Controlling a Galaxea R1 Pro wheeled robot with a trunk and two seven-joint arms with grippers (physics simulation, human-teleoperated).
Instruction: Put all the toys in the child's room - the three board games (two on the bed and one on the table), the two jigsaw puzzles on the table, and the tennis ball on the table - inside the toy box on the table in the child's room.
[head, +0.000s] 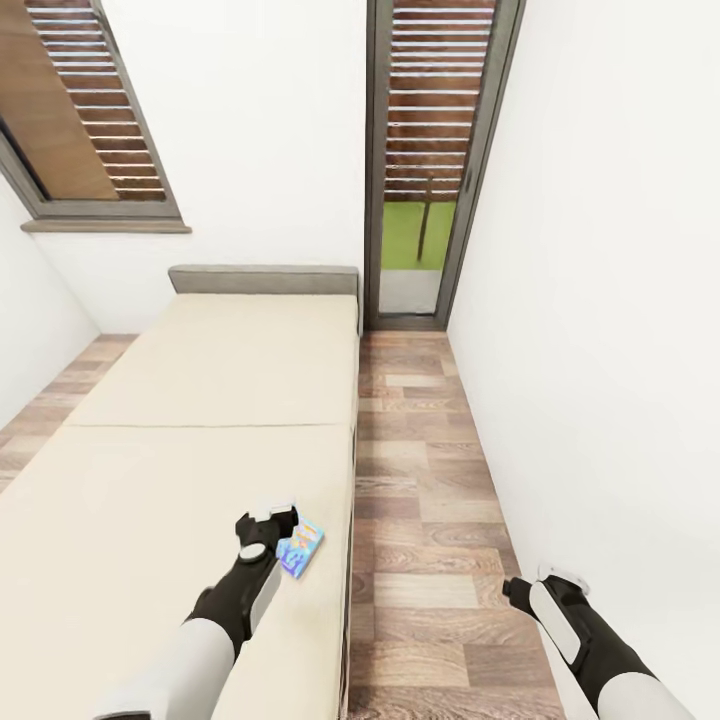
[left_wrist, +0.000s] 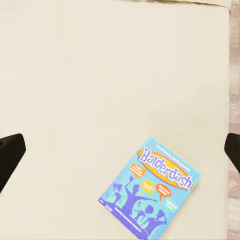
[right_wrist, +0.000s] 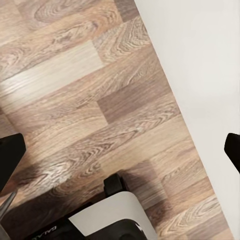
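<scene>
Bed (head: 200, 400), beige and plain, holds the blue game (head: 300, 548) near its floor-side edge, lying flat and turned slantwise to that edge. Left gripper (head: 268, 520) hangs just above the game, fingers wide apart. Right gripper (head: 520, 590) hangs over the wood floor (head: 430, 480) beside the bed, fingers wide too.

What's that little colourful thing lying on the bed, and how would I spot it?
Start at the beige bed along the wooden floor. Near its floor-side edge, just right of the open left gripper, lies a small flat blue board game. It says "Balderdash" in an orange oval above purple figures, the one bright thing on the plain mattress.
</scene>
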